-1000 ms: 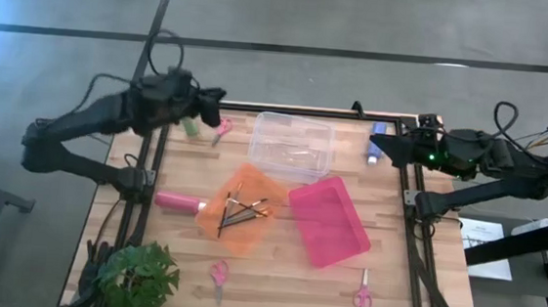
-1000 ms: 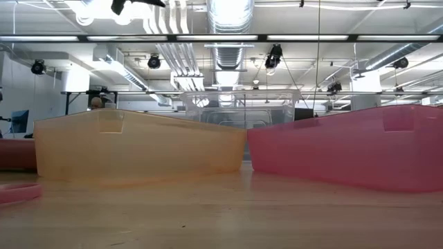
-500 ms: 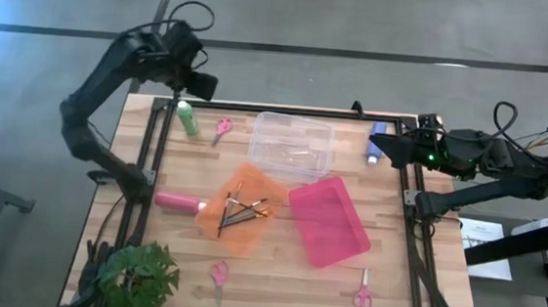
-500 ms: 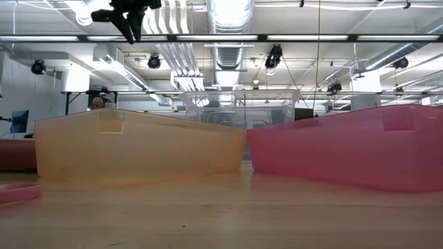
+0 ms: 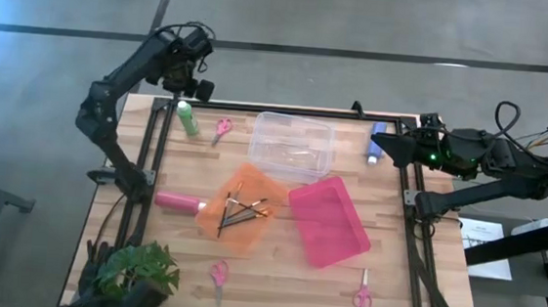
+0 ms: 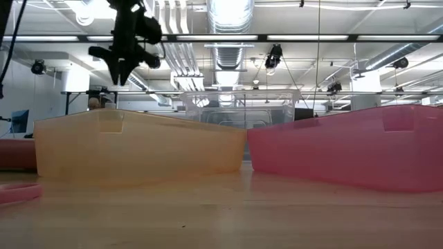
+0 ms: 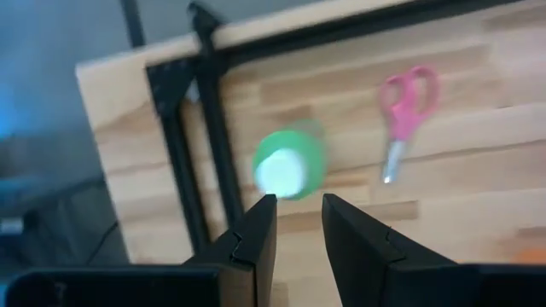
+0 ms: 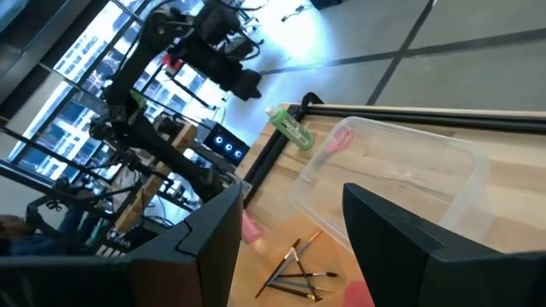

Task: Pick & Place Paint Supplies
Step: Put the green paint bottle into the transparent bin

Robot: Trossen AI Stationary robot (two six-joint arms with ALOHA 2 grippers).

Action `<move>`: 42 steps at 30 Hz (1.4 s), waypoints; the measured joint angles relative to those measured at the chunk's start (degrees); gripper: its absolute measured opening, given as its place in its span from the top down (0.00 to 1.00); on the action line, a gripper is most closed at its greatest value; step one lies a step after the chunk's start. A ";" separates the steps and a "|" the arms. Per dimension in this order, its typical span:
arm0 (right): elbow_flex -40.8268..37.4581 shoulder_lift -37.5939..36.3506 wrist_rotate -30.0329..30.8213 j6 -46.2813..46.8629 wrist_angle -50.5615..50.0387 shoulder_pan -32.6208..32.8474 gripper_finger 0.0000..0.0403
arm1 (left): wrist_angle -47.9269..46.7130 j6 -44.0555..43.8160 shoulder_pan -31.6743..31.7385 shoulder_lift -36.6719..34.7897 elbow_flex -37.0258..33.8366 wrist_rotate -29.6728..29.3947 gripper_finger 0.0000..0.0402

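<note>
The left gripper [image 5: 193, 80] hangs raised above the table's far left corner, directly over the green paint bottle [image 5: 188, 117], which stands upright on the wood beside a pair of pink scissors [image 5: 222, 128]. In the left wrist view its 2 fingers [image 7: 256, 234] are slightly parted with a narrow gap and hold nothing; the green paint bottle [image 7: 288, 165] shows just beyond their tips, blurred, with the pink scissors [image 7: 403, 107] off to one side. The right gripper [image 5: 399, 144] hangs raised at the table's far right edge, next to the blue paint bottle [image 5: 377, 145] as seen from above; whether it touches the bottle is hard to tell. Its fingers [image 8: 209, 239] stand partly open in the right wrist view, empty. A pink-red paint bottle [image 5: 180, 202] lies on its side near the left edge, just beside the orange tray [image 5: 213, 210], which holds several thin paintbrushes [image 5: 242, 210] crossed over one another; their exact count cannot be made out. A clear container [image 5: 291, 146] sits behind the tray and a pink bin [image 5: 329, 221] to its right. In the low view the orange tray [image 6: 138, 149] and pink bin [image 6: 346, 145] hide the brushes entirely. 2 more scissors [image 5: 218, 274] lie near the front edge, by a potted plant [image 5: 137, 272] that is partly cut off.
</note>
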 joint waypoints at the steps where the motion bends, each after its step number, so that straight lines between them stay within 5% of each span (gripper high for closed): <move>1: 0.00 -0.01 0.00 -0.27 -0.01 0.02 0.51 | 0.10 -0.14 0.77 -0.16 -1.45 0.00 0.75; 6: 0.00 -0.01 0.00 -1.31 -0.01 0.00 0.51 | 1.16 -0.53 3.30 -2.55 -7.11 1.69 0.71; 18: 0.00 -0.27 0.78 -2.56 -0.12 0.00 0.51 | 8.57 -4.61 3.68 -5.25 -11.25 3.48 0.37; 30: 0.00 -0.73 1.42 -2.08 -0.36 0.00 0.51 | 9.93 -5.64 4.02 -2.03 -11.25 3.46 0.53; 42: 0.00 -0.75 1.42 -2.10 -0.53 0.00 0.51 | 10.28 -5.50 4.34 -2.03 -14.28 3.02 0.54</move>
